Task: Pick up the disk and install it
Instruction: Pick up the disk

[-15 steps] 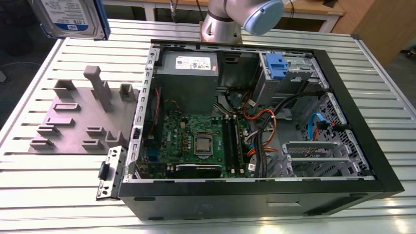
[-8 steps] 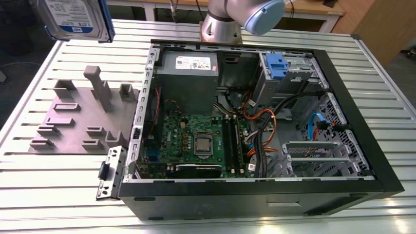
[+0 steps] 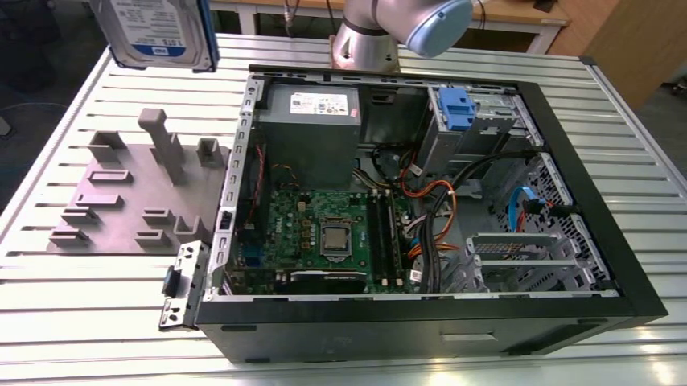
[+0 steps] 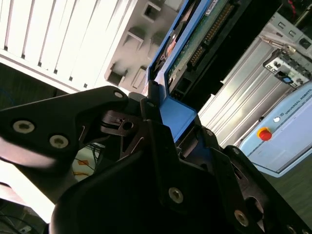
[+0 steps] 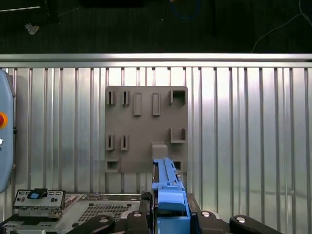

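Observation:
The disk [image 3: 159, 34] hangs in the air at the exterior view's upper left, above the slatted table, its white-and-blue label facing the camera and its blue carrier framing it. In both wrist views my gripper [image 5: 169, 219] is shut on the blue carrier's edge [image 5: 168, 187]. The second wrist view shows the disk [image 4: 195, 46] edge-on, running away from my gripper [image 4: 168, 129], with its circuit board side in sight. The open computer case [image 3: 633, 265] lies to the exterior view's right of the disk.
A grey fixture plate [image 3: 118, 201] with upright holders lies on the table beside the case, and also below the disk [image 5: 146, 126]. Inside the case are a power-supply box [image 3: 311, 112], a motherboard [image 3: 322, 233], cables and a blue-clipped drive bay [image 3: 456, 108]. The arm's base [image 3: 371, 40] stands behind the case.

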`<action>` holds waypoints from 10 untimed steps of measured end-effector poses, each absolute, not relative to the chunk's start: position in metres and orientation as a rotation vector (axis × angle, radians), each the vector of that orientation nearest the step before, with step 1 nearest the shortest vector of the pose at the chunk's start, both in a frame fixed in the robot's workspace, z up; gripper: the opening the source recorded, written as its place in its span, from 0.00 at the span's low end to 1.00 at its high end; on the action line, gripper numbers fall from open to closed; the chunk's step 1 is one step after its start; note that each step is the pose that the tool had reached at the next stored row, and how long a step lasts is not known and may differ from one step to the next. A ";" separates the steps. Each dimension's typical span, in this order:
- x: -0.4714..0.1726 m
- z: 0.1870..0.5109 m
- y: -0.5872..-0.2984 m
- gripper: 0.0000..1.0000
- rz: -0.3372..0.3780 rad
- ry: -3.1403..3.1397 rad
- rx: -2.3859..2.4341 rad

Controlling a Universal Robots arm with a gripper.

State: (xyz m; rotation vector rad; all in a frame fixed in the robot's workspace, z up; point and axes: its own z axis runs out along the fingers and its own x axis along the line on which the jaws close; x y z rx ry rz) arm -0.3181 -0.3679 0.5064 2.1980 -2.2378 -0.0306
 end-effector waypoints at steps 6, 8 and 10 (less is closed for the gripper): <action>-0.307 0.506 -0.368 0.36 -0.031 -2.238 2.198; -0.307 0.506 -0.369 0.36 -0.031 -2.238 2.198; -0.307 0.506 -0.370 0.36 -0.031 -2.238 2.198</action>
